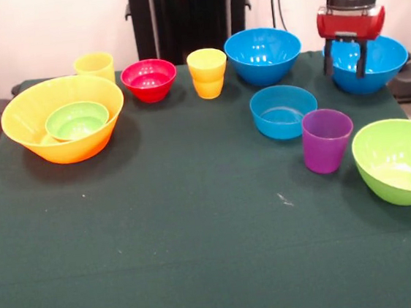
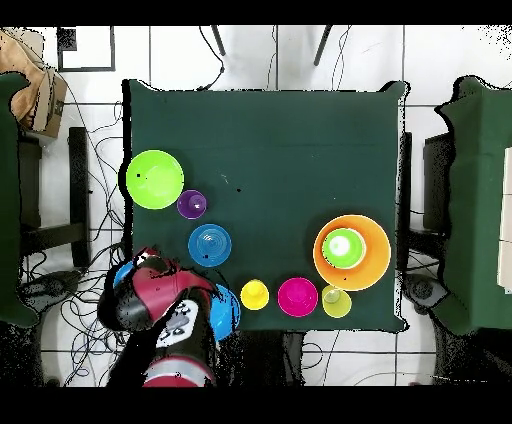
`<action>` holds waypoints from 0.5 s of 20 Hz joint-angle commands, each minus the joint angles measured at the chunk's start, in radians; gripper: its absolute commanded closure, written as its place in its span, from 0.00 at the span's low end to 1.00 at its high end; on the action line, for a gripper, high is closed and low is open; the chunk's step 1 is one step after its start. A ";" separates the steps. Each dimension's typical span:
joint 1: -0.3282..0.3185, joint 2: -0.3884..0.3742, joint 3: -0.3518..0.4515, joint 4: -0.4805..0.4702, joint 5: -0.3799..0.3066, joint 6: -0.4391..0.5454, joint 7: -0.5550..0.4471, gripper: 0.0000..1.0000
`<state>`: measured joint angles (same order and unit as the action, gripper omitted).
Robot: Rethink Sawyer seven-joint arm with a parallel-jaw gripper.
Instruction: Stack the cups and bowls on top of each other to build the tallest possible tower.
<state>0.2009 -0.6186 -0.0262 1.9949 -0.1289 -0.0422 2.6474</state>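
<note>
Front view: end effector (image 1: 344,62) hangs over the rim of the far blue bowl (image 1: 374,63) at the bench (image 1: 202,257) corner. Both fingers point straight down, spread apart, nothing between them, so it's open and empty. I read it as lined up to pinch that bowl's rim, since a bowl this wide can't be taken across its body.

The tower base is already there: huge orange-yellow bowl (image 1: 57,140) with the small green bowl (image 1: 77,120) sitting inside it, at the opposite end of the bench. Widest piece at the bottom makes sense for stability. That also means a long carry across the bench for anything picked here.

The rest are loose and standing apart: second large blue bowl (image 1: 263,54), shallow blue bowl (image 1: 283,110), purple cup (image 1: 326,140) just beside it, lime green bowl (image 1: 400,160), red bowl (image 1: 149,80), yellow cup (image 1: 207,73), and another yellow cup (image 1: 94,64) behind the orange bowl's rim. All sit mouth up.

Overhead view: the arm (image 2: 160,300) covers most of the target blue bowl; only slivers of blue show around it. I can't read the fingers from here. The tower base (image 2: 375,265) with the green bowl (image 2: 343,247) inside sits well apart from the arm. The shallow blue bowl (image 2: 209,245) and purple cup (image 2: 192,204) lie near the arm, and the lime green bowl (image 2: 154,179) beyond them. One yellow cup (image 2: 254,294), the red bowl (image 2: 297,296) and the other yellow cup (image 2: 336,300) line up along the robot-side edge.

My call: very early, one nest done. The green bowl inside may need lifting out before a large blue one seats properly.
</note>
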 commanded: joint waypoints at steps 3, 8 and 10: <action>-0.118 0.033 0.256 -0.109 -0.252 -0.035 -0.135 0.00; -0.134 0.013 0.272 -0.096 -0.311 -0.044 -0.078 0.00; -0.148 0.000 0.289 -0.080 -0.326 -0.045 -0.065 0.00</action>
<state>0.0788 -0.6226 0.1131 1.9666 -0.3566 -0.0528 2.6474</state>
